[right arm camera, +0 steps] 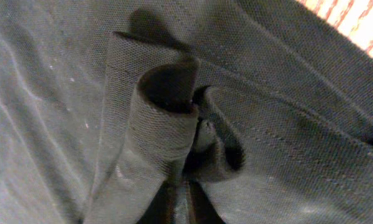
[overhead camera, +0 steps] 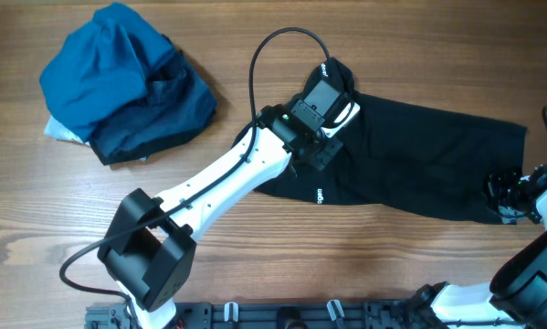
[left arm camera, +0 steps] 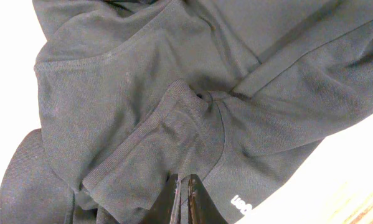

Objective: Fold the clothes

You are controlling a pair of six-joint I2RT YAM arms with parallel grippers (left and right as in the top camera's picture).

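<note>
black shirt (overhead camera: 419, 155) stretched across wooden worktop (overhead camera: 255, 265), left gripper (overhead camera: 335, 110) and right gripper (overhead camera: 501, 192) at opposite ends; blue garment bundle (overhead camera: 118, 78) apart.

The shirt (overhead camera: 419, 155) is matt, fine-ribbed cloth; the table (overhead camera: 392, 55), smooth grained wood.

Blue/navy garment bundle (overhead camera: 127, 78) – crumpled on wood tbl (overhead camera: 346, 256).

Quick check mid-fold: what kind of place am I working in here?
Most likely a robot test bench rather than a home: a wood-grain table, the left arm and right arm rising from a black rail at its edge, with a black shirt and blue bundle on it.
</note>
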